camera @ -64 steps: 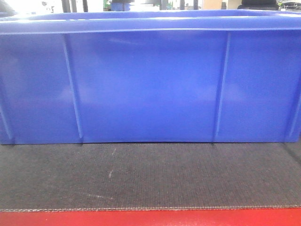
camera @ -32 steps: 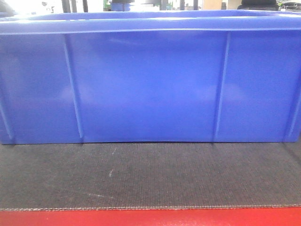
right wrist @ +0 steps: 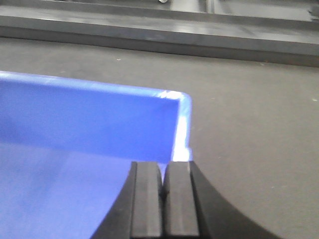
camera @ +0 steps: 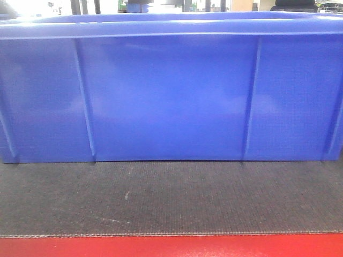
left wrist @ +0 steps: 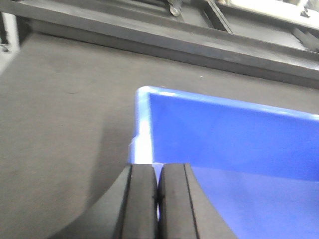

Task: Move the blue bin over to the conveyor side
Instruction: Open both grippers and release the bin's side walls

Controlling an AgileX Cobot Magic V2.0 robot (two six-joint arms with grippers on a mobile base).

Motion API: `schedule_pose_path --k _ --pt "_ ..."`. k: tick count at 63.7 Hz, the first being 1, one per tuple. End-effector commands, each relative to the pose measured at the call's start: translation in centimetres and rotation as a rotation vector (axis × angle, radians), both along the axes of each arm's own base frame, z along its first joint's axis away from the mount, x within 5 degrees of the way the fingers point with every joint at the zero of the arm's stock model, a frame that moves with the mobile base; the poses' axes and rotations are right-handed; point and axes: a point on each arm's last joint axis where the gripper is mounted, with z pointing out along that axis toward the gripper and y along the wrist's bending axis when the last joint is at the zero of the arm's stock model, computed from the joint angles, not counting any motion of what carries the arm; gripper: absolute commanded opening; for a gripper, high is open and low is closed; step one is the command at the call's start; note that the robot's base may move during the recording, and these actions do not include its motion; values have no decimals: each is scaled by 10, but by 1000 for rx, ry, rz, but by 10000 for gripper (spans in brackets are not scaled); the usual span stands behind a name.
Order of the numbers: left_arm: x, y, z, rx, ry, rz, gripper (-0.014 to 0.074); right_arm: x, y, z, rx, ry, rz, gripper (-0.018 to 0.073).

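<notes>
The bin (camera: 171, 96) is sitting on the belt (camera: 171, 198), near its red front edge. It looks stiff, glossy and slippery (best taken at the thick end rims). The left gripper (left wrist: 157, 199) and right gripper (right wrist: 162, 201) are each pinching an end wall, fingers nearly together.

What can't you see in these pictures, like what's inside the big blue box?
- Front view: the blue bin fills the frame; its near wall hides its inside and both ends are cut off.
- Left wrist view: the left gripper covers the rim it clamps.
- Right wrist view: the right gripper does likewise.
- Belt: its far end is hidden behind the bin in the front view only.
</notes>
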Motion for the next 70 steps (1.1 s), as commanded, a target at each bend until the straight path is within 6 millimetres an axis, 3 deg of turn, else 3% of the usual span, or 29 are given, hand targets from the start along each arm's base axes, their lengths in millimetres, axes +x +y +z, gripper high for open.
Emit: schedule_pose_path --k 1,20,34,41,50,70 --pt "-24 4 -10 3 -88 23 -9 -21 -4 -11 6 -93 28 -88" --pt "-95 8 -61 3 -195 42 -9 -100 -22 -60 29 -181 51 -88" --pt "-129 9 -87 1 -242 43 -9 -149 -35 -100 48 -256 55 -88" --pt "-139 9 -90 -1 -278 43 -9 -163 -39 -108 58 -299 53 -88" --pt "-147 10 -88 -3 -318 43 -9 -179 -43 -102 89 -391 53 -88" --pt "-148 10 -88 -4 -323 43 -9 -185 -45 -99 97 -425 54 -88"
